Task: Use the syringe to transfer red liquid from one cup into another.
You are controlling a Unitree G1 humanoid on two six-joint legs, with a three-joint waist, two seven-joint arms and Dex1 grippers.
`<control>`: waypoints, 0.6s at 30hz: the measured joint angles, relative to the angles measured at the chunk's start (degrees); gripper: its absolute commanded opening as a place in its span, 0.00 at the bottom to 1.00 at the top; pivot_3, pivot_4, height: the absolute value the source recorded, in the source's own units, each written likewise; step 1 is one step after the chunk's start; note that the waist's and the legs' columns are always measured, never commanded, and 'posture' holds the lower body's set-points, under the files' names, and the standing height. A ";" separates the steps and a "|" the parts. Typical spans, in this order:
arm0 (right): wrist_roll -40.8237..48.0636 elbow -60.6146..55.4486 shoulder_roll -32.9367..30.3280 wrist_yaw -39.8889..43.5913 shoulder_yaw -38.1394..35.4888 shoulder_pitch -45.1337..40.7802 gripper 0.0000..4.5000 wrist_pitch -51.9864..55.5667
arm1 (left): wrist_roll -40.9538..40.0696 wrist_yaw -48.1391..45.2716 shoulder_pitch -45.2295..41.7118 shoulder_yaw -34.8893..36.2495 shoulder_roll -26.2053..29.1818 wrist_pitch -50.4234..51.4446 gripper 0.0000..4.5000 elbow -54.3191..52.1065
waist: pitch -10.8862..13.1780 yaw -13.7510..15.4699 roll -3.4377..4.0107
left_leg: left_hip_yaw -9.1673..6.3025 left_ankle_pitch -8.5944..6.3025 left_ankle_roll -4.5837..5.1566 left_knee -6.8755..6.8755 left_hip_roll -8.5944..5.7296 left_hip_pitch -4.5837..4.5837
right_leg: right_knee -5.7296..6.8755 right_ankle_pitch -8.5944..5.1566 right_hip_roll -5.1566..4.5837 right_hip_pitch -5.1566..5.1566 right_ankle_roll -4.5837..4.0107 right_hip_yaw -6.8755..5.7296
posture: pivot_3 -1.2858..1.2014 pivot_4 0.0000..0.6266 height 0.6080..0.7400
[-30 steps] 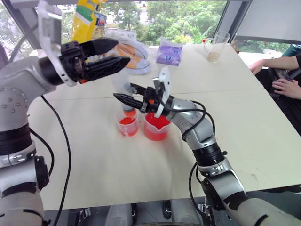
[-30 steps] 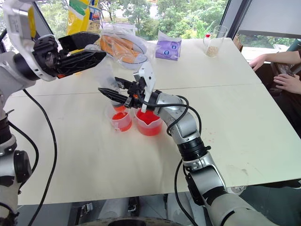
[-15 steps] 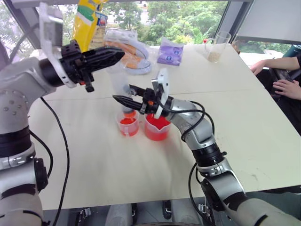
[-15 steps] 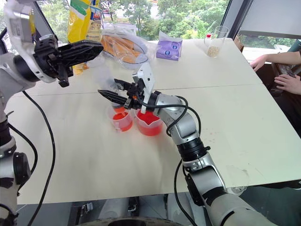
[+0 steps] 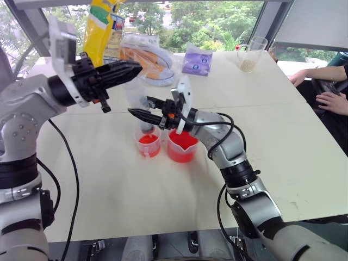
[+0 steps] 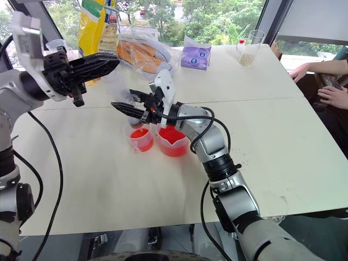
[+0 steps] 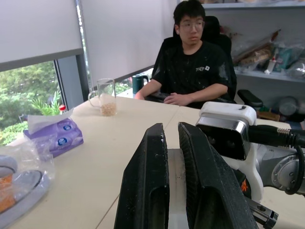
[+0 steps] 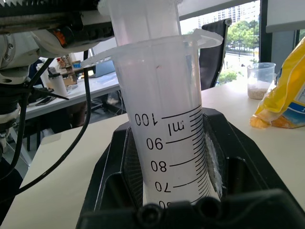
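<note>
- While your right gripper (image 5: pixel 142 110) clamps the large clear plastic syringe with printed scale marks (image 8: pixel 164 133) by its barrel, its two black fingers are pressed against the plastic on either side
- You hold that syringe upright, its lower end reaching down into the smaller, narrower clear plastic cup with a side handle (image 5: pixel 147 144)
- You can see bright orange-red liquid (image 5: pixel 147 140) in this narrow cup
- Close beside the narrow cup, on its side toward your right arm, stands the wider clear spouted measuring cup (image 5: pixel 181 147), also holding red liquid
- Your left gripper (image 5: pixel 130 69) sits above the narrow cup at the syringe's upper end, fingers pressed together; whether they pinch the plunger you cannot tell
- Beyond the narrow cup, across the pale wooden table (image 5: pixel 283 136), lie a purple tissue pack (image 5: pixel 196 60), a clear glass mug with grain (image 5: pixel 250 55) and a yellow snack bag (image 5: pixel 102 24)
- Far from the narrow cup, a person in a black shirt (image 7: pixel 190 71) sits at the table's edge
</note>
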 measured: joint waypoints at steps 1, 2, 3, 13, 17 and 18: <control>0.05 0.02 0.03 0.00 0.00 -0.23 0.30 0.48 | 0.04 0.09 0.40 0.01 -0.02 -0.15 0.03 -0.11 | 0.00 0.01 0.00 | 0.00 0.00 0.00 0.00 0.00 0.00 | 0.00 0.00 0.00 0.00 0.00 0.00 | 0.52 0.24 1.00; 0.06 0.03 0.03 0.00 0.00 -0.40 0.30 0.61 | 0.05 0.15 0.54 0.01 -0.06 -0.21 0.03 -0.12 | 0.00 0.01 0.00 | 0.00 0.00 0.00 0.00 0.00 0.00 | 0.00 0.00 0.00 0.00 0.00 0.00 | 0.52 0.24 1.00; 0.10 0.06 0.03 -0.01 0.00 -0.75 0.30 0.78 | 0.05 0.23 0.69 0.01 -0.09 -0.36 0.03 -0.18 | 0.00 0.02 0.00 | -0.01 0.00 0.00 0.00 0.00 0.00 | 0.00 0.00 0.00 0.00 0.00 0.00 | 0.52 0.24 1.00; 0.71 0.06 0.05 -0.02 -0.04 -1.30 0.30 2.80 | 0.77 0.54 1.97 0.02 -0.08 -1.52 0.03 -1.06 | 0.00 0.01 0.00 | 0.00 0.00 0.00 0.00 0.00 0.00 | 0.00 0.00 0.00 0.00 0.00 0.00 | 0.52 0.24 1.00; 0.71 0.06 0.07 -0.02 -0.04 -1.29 0.30 2.83 | 0.79 0.54 1.84 0.02 -0.03 -1.49 0.11 -1.03 | 0.00 0.01 0.00 | -0.01 0.00 0.00 0.00 0.00 0.00 | 0.00 0.00 0.00 0.00 0.00 0.00 | 0.52 0.24 1.00; 0.72 0.06 0.10 -0.02 -0.04 -1.29 0.30 2.83 | 0.81 0.54 1.79 0.02 0.00 -1.43 0.21 -1.03 | 0.00 0.01 0.00 | -0.01 0.00 0.00 0.00 0.00 0.00 | 0.00 0.00 0.00 0.00 0.00 0.00 | 0.52 0.24 1.00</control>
